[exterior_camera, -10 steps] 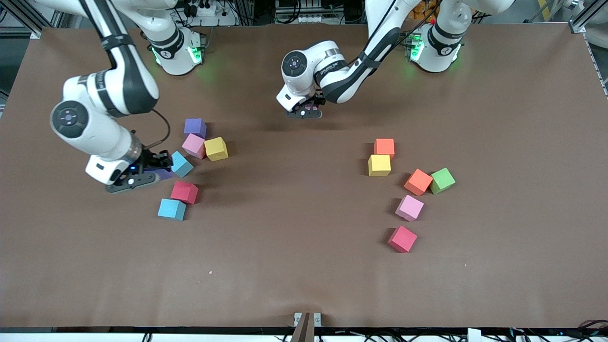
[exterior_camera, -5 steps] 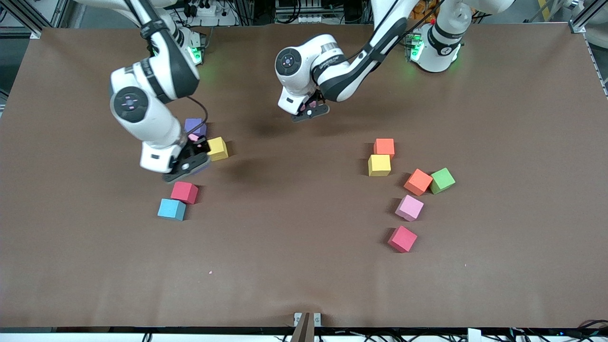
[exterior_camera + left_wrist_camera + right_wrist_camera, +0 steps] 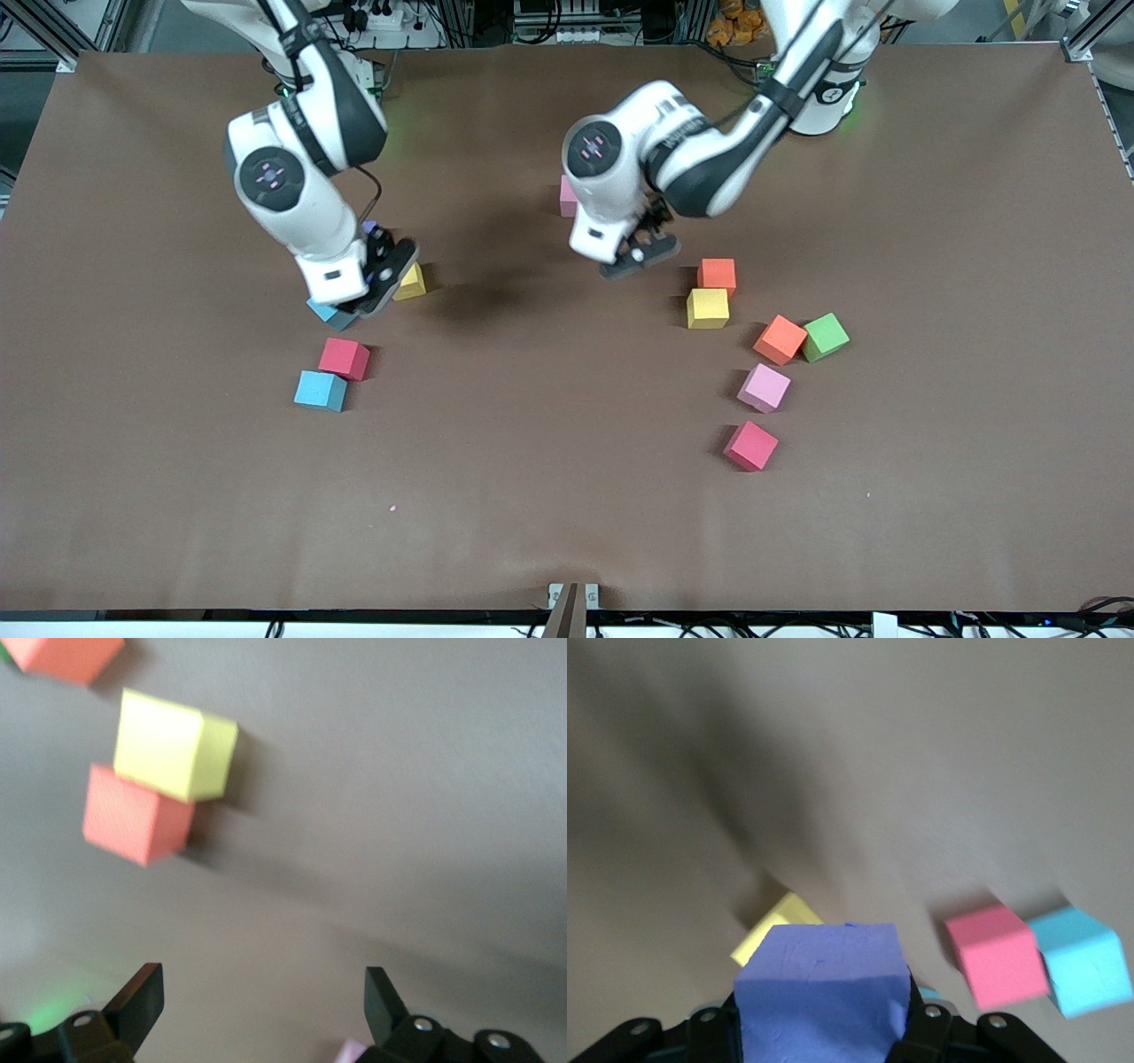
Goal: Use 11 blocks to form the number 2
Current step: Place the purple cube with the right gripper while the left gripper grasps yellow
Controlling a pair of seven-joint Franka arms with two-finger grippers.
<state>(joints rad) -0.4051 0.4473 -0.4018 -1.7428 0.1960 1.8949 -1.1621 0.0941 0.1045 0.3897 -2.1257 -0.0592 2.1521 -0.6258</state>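
My right gripper (image 3: pixel 387 268) is shut on a purple block (image 3: pixel 819 988) and holds it in the air over a yellow block (image 3: pixel 411 282) and a light blue block (image 3: pixel 322 312). My left gripper (image 3: pixel 640 254) is open and empty (image 3: pixel 264 1010), high over bare table beside an orange block (image 3: pixel 716 275) that touches a yellow block (image 3: pixel 707 308). A pink block (image 3: pixel 566 197) lies alone on the table by the left arm. No digit 2 shows; the blocks lie scattered.
A red block (image 3: pixel 344 358) and a light blue block (image 3: pixel 320 390) touch near the right arm's end. An orange block (image 3: pixel 780 339), a green cube (image 3: pixel 826 337), a pink block (image 3: pixel 764 387) and a red block (image 3: pixel 750 446) lie toward the left arm's end.
My right gripper has lifted the purple block and carried it toward the table's middle. My left gripper has let go of the pink block and moved toward the orange and yellow pair.
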